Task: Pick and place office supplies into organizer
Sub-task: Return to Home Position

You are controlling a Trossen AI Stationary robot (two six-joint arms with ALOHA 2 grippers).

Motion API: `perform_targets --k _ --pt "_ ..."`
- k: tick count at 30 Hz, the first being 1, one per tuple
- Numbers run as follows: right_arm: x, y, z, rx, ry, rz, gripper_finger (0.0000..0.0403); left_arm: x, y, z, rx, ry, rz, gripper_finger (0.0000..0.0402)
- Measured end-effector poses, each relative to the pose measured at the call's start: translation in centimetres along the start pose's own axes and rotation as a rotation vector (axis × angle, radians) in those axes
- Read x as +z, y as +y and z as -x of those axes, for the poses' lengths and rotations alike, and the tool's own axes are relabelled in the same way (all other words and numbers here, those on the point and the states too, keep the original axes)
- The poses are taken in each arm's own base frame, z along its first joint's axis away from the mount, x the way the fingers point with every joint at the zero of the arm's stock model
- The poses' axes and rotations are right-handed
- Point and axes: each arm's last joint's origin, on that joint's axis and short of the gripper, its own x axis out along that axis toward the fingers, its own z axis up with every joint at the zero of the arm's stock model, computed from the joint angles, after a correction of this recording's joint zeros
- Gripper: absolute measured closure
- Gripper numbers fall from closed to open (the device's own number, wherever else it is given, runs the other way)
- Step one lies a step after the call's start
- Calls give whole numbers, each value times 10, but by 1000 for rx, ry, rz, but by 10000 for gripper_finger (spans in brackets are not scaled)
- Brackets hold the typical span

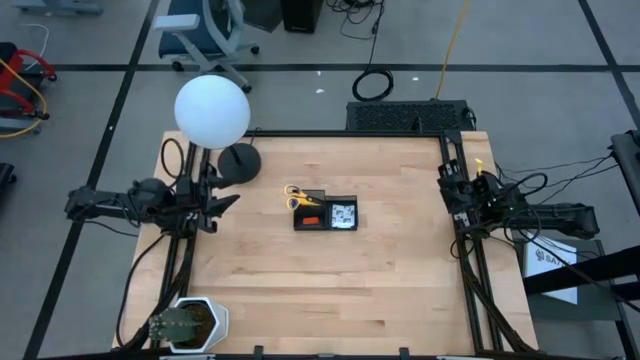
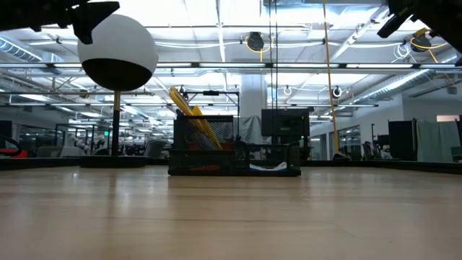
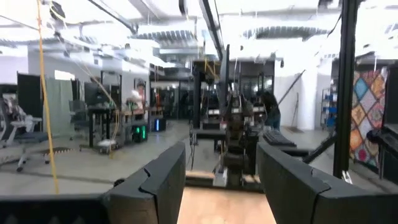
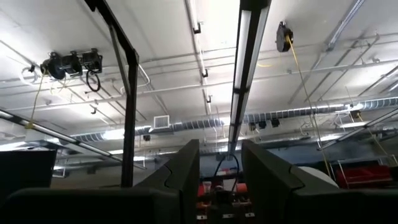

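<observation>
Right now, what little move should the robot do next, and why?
Probably just park both arms at rest. The left gripper and right gripper are open and empty at the sides of the table, the scissors and orange eraser sit in the organizer, and no loose supplies show on it.

Bright overhead strip lights (image 4: pixel 247 56), strong glare

We see a light wooden table (image 1: pixel 350 280). Three things sit on it — a small black organizer (image 1: pixel 310 228) near the middle, a round black lamp base (image 1: pixel 239 162) by the far left corner, and a potted cactus at the near left corner.
</observation>
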Motion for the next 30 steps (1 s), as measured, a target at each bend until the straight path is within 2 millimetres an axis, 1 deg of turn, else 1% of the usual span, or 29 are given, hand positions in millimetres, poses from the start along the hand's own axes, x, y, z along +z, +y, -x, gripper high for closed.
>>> perform_targets --k 5,11,19,21,26,30 --pt "-1 0 0 -2 7 3 293 -17 1 6 6 -84 17 201" --pt "-1 0 0 -4 10 1 293 -39 1 13 20 -124 22 201" --pt "-4 -1 0 -11 39 -4 293 -39 1 13 27 -119 17 201" --pt "-8 -2 0 -19 80 -1 293 -42 1 12 25 -93 11 201" --pt "-26 -6 4 -51 274 57 293 -50 1 12 25 -15 -11 201" --pt "-37 -8 7 -65 389 102 293 -54 2 12 69 32 -23 201"
